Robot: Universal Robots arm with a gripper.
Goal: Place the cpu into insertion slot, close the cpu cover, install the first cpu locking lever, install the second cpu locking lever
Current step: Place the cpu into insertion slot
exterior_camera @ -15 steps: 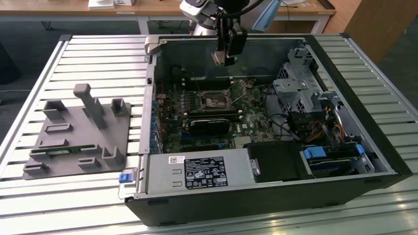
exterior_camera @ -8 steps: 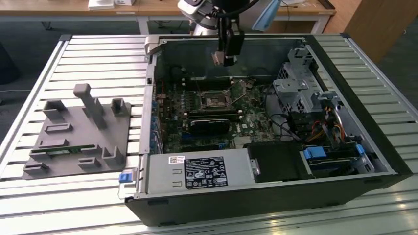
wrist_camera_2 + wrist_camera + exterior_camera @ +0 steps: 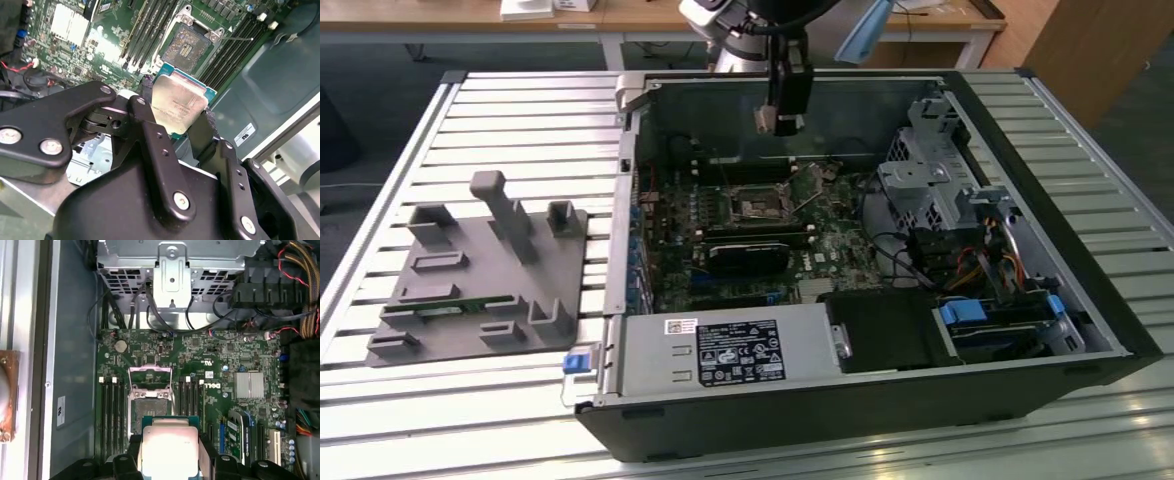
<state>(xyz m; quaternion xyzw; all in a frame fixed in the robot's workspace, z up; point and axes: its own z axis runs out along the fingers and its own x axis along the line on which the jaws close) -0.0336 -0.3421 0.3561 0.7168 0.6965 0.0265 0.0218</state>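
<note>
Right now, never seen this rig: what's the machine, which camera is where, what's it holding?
It is one robot arm with a two-finger gripper, working over an open computer case that lies on a slatted table. The exterior view looks at the whole scene from off the arm. A grey fixture plate sits on the table at that view's left. The two wrist views come from cameras riding on the arm, looking past the gripper at the green motherboard. The gripper is shut on the cpu, a small silver-topped chip, held above the board. In the first wrist view the insertion slot is empty and the cpu cover stands open.
</note>
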